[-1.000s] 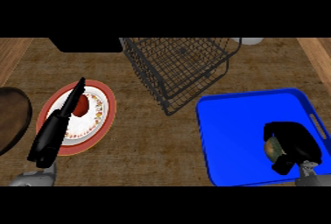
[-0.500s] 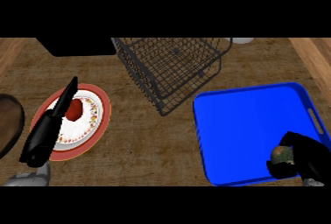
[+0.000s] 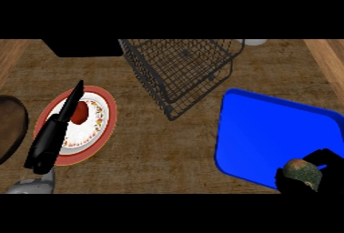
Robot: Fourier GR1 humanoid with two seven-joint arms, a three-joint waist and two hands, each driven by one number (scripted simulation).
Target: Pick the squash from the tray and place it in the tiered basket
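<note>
The squash [image 3: 301, 173], mottled green and brown, sits in my right hand [image 3: 324, 160] at the lower right corner, over the near edge of the blue tray [image 3: 269, 127]. The hand's black fingers curl round it and hide part of it. The black wire tiered basket [image 3: 181, 68] stands at the top centre, left of and beyond the tray. My left hand [image 3: 53, 132] rests open at the left, fingers straight, lying over a plate.
A red-rimmed plate [image 3: 101, 118] with a red item [image 3: 81, 112] on it lies at the left. A dark round object [image 3: 10, 125] shows at the far left edge. A black box [image 3: 84, 47] stands at the back left; a pale object [image 3: 254, 42] at the back right.
My right hand has drawn the squash toward the tray's near right corner. The view has shifted a little, and the tray itself has turned and slid on the table. The left hand stays still.
</note>
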